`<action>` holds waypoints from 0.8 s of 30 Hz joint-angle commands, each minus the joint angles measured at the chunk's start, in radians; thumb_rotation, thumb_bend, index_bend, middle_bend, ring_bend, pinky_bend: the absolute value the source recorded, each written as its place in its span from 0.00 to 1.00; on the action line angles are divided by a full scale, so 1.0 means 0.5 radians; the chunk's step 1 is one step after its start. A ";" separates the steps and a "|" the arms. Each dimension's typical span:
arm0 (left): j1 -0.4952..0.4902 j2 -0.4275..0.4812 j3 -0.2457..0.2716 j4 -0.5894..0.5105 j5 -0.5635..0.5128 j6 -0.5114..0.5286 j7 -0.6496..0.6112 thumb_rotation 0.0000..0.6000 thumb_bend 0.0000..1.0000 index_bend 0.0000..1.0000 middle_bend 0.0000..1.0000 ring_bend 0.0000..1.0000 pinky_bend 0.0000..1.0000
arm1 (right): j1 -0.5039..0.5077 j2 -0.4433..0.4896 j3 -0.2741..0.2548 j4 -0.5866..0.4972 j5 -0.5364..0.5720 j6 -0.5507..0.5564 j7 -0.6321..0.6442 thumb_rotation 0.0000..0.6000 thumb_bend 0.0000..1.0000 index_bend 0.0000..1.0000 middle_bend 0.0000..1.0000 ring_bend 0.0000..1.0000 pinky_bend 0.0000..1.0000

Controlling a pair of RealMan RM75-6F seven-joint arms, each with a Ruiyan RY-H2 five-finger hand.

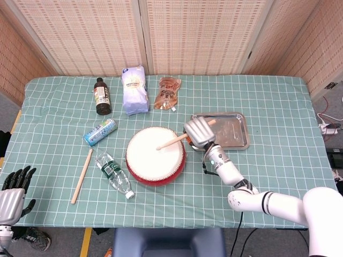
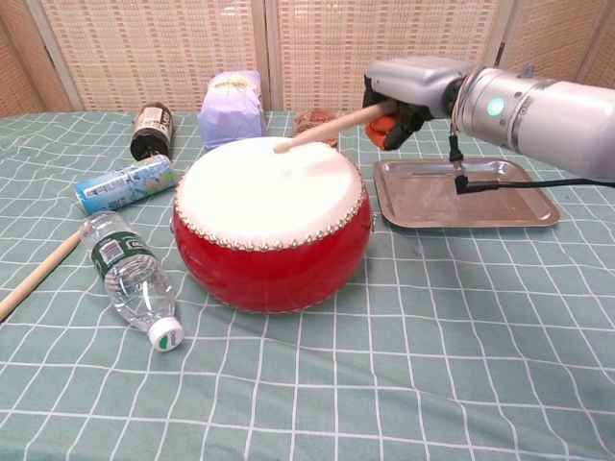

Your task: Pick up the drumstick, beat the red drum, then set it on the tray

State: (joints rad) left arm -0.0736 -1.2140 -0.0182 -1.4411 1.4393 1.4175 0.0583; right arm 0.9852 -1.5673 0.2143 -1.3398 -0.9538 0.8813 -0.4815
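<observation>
Drumstick [image 2: 322, 130] placement: the stick is held by its butt end in the right hand [image 1: 199, 131], with the tip over the white head of the drum [image 1: 155, 155]. The shaft slopes down from the hand toward the tip, so only the tip can meet the skin while the hand stays clear of the rim. In the chest view the tip lies just above the far part of the head; contact cannot be confirmed from either view. This grip suits the beating step, judged to be in hand now.

Right hand state: the fingers are curled around the stick, clamping it; an orange part shows below the fingers in the chest view. The hand sits between the drum's right rim and the left edge of the tray [image 1: 236, 140], raised above the table. The forearm runs back from it toward the near right edge of the table, wrist angled so the back of the hand faces up.

Tray position: it lies just right of the drum, near the hand, so the final set-down calls for a short move to the right.

Left hand [image 1: 12, 195] state: it hangs off the near left corner of the table, holding nothing, dark fingers apart and pointing up.

Other items: a second stick [image 1: 82, 176] lies near the left edge, untouched. A clear bottle [image 1: 114, 175] and a can [image 1: 100, 131] lie left of the drum.
</observation>
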 commanded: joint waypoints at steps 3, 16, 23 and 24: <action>-0.002 -0.003 -0.001 0.003 0.000 -0.002 -0.001 1.00 0.27 0.00 0.00 0.00 0.02 | 0.025 -0.067 -0.023 0.036 0.118 0.043 -0.183 1.00 1.00 1.00 1.00 1.00 1.00; -0.007 0.001 -0.006 -0.005 0.003 0.001 0.009 1.00 0.27 0.00 0.00 0.00 0.02 | -0.095 -0.010 0.144 -0.021 -0.229 0.107 0.559 1.00 1.00 1.00 1.00 1.00 1.00; -0.004 0.001 -0.005 0.000 0.001 0.004 0.005 1.00 0.27 0.00 0.00 0.00 0.02 | -0.022 -0.021 -0.002 0.016 -0.026 -0.005 0.038 1.00 1.00 1.00 1.00 1.00 1.00; -0.004 0.000 -0.006 0.002 0.000 0.004 0.003 1.00 0.27 0.00 0.00 0.00 0.02 | -0.015 -0.032 -0.016 0.028 0.002 -0.009 -0.018 1.00 1.00 1.00 1.00 1.00 1.00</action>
State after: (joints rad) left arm -0.0755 -1.2139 -0.0210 -1.4402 1.4393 1.4192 0.0600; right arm 0.9603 -1.5770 0.2453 -1.3415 -1.0064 0.9077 -0.3194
